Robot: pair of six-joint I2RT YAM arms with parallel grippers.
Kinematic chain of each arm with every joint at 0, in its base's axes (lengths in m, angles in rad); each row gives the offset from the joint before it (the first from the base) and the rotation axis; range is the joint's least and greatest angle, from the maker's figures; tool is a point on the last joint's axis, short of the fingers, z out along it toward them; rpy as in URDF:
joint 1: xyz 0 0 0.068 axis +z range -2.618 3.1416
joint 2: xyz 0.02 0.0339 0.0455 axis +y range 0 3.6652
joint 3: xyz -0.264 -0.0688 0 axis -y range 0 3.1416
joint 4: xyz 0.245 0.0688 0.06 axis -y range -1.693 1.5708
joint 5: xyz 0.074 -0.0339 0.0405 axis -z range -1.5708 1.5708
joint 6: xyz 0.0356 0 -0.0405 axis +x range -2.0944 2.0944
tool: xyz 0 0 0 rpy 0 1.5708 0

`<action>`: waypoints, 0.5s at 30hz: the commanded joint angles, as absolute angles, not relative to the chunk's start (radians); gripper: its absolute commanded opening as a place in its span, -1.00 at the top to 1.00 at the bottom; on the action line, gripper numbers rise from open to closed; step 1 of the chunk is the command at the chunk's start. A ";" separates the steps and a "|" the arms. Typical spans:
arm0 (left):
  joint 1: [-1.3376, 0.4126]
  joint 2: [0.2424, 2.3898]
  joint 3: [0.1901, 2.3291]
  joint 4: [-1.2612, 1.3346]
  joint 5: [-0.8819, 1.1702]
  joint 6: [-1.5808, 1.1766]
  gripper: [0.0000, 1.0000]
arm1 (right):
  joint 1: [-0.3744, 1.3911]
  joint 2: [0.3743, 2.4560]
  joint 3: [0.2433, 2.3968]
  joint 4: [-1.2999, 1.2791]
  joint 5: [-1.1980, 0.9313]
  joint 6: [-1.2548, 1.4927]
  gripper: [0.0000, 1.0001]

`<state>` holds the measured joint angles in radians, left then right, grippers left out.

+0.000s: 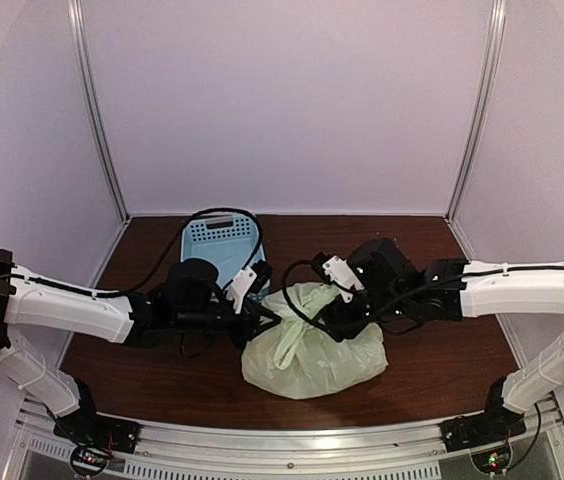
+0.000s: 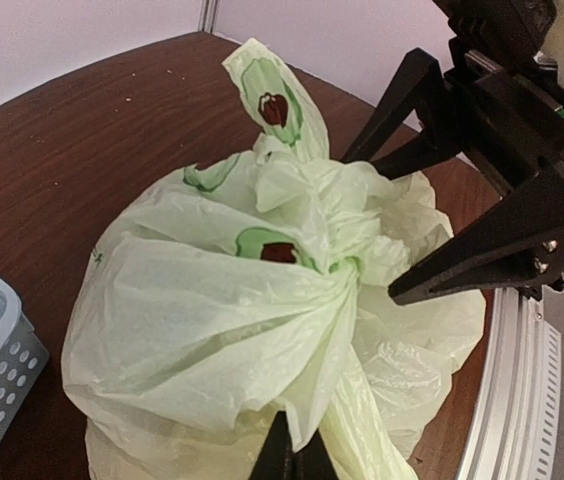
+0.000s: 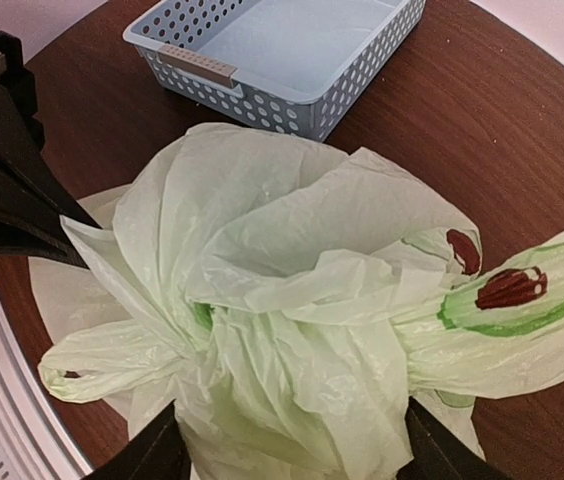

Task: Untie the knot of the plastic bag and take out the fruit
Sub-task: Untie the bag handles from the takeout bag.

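Carefully, right end effector [image 3: 297, 452], spread astride the knot [image 2: 340, 238], should pinch one strand; left end effector [image 2: 292, 455] clamps the plastic bag [image 2: 192, 320] at nine o'clock.

left gripper [image 2: 294, 452] pinched shut, right gripper [image 3: 292, 435] jaws apart, both arms reaching inward

The plastic bag [image 1: 314, 360] is a thin, crinkled, translucent pale yellow-green sack with green and dark red prints. It sits bulging on the counter [image 1: 432, 250], just 6 o'clock of centre in the top view. The knot [image 2: 350, 262], a tight twisted bunch of plastic, is tied at the bag's top toward 11 o'clock. One handle end [image 2: 267, 85] stands upright. The fruit is hidden inside.
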<state>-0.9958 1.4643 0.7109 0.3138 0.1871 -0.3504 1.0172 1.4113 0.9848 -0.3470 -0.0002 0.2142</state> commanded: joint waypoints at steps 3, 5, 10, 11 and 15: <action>-0.998 1.440 0.735 0.330 0.181 -0.356 1.00 | 1.029 1.421 1.014 -0.346 0.054 0.241 0.22; -0.998 1.426 0.735 0.316 0.157 -0.351 1.00 | 1.029 1.413 1.008 -0.334 0.049 0.249 0.51; -0.997 1.390 0.752 0.263 0.130 -0.321 0.94 | 1.028 1.389 0.980 -0.289 0.037 0.262 0.99; -0.998 1.385 0.761 0.247 0.128 -0.316 0.88 | 1.027 1.386 0.978 -0.283 0.034 0.265 1.00; -0.997 1.361 0.781 0.199 0.116 -0.296 0.40 | 1.026 1.383 0.963 -0.258 0.022 0.270 1.00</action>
